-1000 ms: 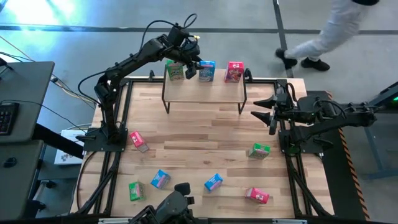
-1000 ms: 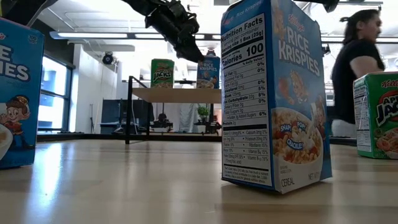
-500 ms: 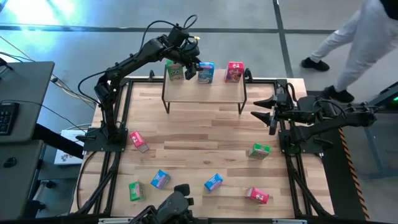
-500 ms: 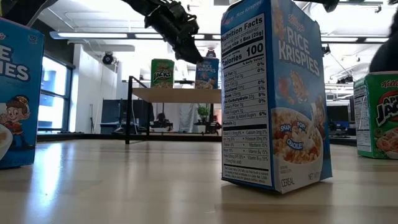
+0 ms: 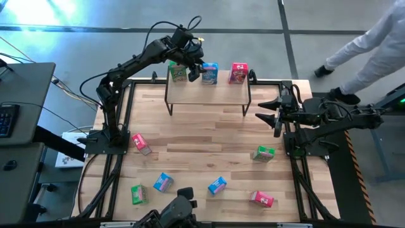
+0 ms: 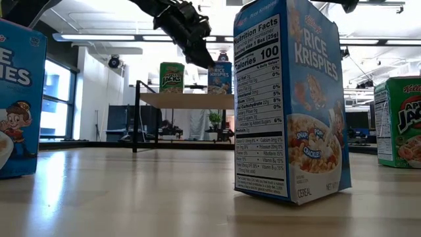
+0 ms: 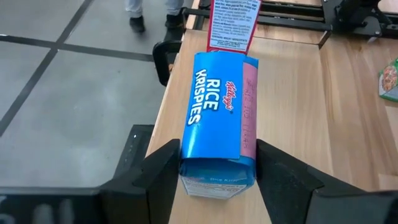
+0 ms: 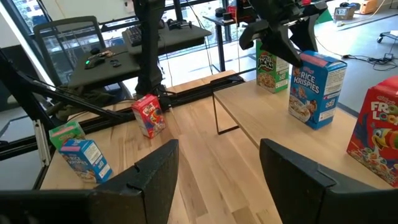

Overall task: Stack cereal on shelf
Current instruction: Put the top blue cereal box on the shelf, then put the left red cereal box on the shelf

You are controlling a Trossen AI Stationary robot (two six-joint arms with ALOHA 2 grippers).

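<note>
Left gripper (image 5: 195,68) straddles the blue cardboard Rice Krispies box (image 7: 217,118) standing mid-shelf (image 5: 209,90), fingers slightly apart beside it, apparently releasing it; right gripper (image 5: 271,116) waits half-open, empty

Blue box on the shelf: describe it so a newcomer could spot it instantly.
At the table's far edge stands the low wood-topped shelf with black metal legs. Three upright cardboard cereal boxes line its top. The blue Rice Krispies box is the middle one, between green and red-pink, with the left gripper at its side.
</note>
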